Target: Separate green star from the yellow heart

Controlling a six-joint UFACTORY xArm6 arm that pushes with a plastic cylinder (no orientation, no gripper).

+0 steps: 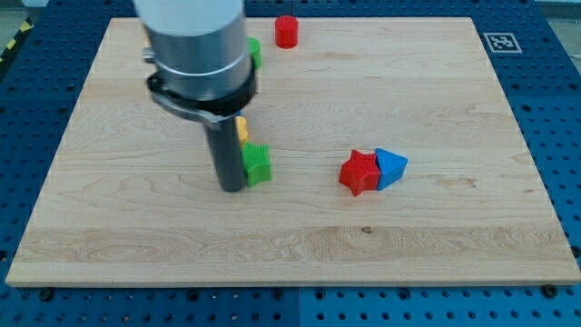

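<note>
The green star (258,164) lies left of the board's middle. The yellow heart (241,129) sits just above it, touching or nearly touching, and is mostly hidden behind the rod. My tip (231,188) rests on the board right against the green star's left side, slightly below the yellow heart. The arm's grey body covers the area above.
A red star (359,173) and a blue block (391,167) touch each other right of the middle. A red cylinder (287,31) stands near the view's top edge. A green block (254,52) peeks out beside the arm's body. The wooden board (454,245) sits on a blue perforated table.
</note>
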